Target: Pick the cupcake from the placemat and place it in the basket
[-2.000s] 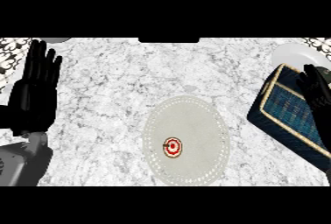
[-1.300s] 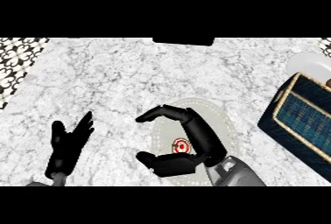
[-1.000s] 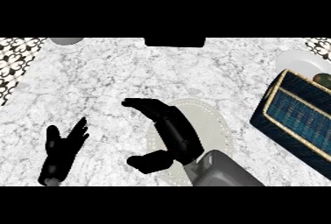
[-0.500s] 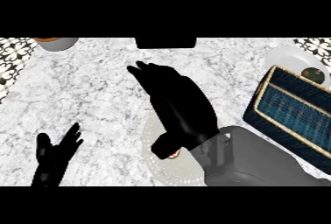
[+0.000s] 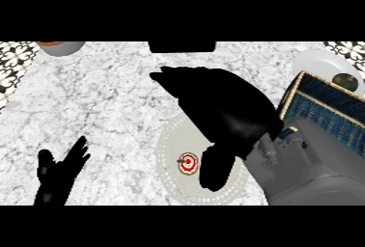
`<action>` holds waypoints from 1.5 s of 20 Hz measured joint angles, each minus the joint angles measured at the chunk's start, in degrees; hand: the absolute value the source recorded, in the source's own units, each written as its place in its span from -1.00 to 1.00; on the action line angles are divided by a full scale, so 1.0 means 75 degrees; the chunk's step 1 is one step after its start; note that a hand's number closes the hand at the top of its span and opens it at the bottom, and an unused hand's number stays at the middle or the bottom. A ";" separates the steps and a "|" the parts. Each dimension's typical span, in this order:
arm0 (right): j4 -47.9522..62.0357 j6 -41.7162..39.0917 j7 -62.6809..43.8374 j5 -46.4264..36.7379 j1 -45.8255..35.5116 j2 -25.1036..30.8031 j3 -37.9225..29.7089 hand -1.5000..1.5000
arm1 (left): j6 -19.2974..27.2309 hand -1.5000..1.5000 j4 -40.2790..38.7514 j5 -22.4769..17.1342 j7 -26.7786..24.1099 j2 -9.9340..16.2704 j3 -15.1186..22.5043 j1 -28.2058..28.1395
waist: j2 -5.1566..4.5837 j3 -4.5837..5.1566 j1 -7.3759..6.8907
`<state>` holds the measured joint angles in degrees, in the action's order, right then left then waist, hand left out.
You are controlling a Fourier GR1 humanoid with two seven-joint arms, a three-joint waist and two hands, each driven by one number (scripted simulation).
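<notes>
The cupcake (image 5: 188, 163), small with a red-and-white swirl top, sits on the pale round placemat (image 5: 170, 140) in the lower middle of the head view. My right hand (image 5: 224, 108) hovers over the mat, open, fingers stretched toward the upper left. Its thumb (image 5: 215, 169) hangs just right of the cupcake; whether it touches the cupcake I cannot tell. The hand hides much of the mat. The basket (image 5: 319, 110), blue weave with a tan rim, lies at the right, partly behind my right forearm. My left hand (image 5: 60, 174) rests open at the lower left.
A white plate (image 5: 314, 61) with a dark olive item (image 5: 346, 80) lies at the upper right behind the basket. A bowl (image 5: 61, 48) stands at the top left and a black object (image 5: 182, 46) at the top middle. Patterned tiles edge both top corners.
My right hand has swung from the basket to above the placemat, and its thumb now hangs beside the cupcake. My left hand has sunk to the lower left.
</notes>
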<state>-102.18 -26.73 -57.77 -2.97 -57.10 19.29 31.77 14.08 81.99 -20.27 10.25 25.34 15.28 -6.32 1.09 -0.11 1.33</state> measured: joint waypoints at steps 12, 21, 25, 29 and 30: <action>-0.0625 -0.0257 -0.0595 0.1562 -0.0024 0.0797 0.0049 -1.00 | -0.0265 0.00 -0.0137 0.0053 0.0015 -0.0015 -0.0169 0.0089 | -0.0057 -0.0020 -0.0077; -0.0541 0.0116 -0.0294 0.0172 0.0882 0.0141 0.0840 -1.00 | -0.0303 0.00 0.0017 0.0235 0.0134 -0.0160 -0.0214 0.0048 | -0.0097 -0.0021 -0.0176; -0.0550 0.0235 -0.0125 -0.0524 0.1447 -0.0006 0.1195 -1.00 | -0.0326 0.00 -0.0072 0.0340 0.0154 -0.0232 -0.0260 0.0085 | -0.0095 -0.0043 -0.0172; -0.0051 0.0215 0.0198 -0.1111 0.1787 -0.0093 0.1447 -1.00 | -0.0366 0.00 -0.0012 0.0404 0.0029 -0.0333 -0.0291 0.0026 | -0.0102 -0.0047 -0.0203; 0.0040 0.0252 0.0313 -0.1320 0.1950 -0.0095 0.1536 -1.00 | -0.0345 0.00 0.0011 0.0446 -0.0018 -0.0396 -0.0265 -0.0004 | -0.0103 -0.0046 -0.0203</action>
<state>-101.88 -24.85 -55.42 -12.88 -42.48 18.57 43.29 11.50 82.07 -16.93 10.11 22.37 13.29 -6.34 0.33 -0.46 -0.19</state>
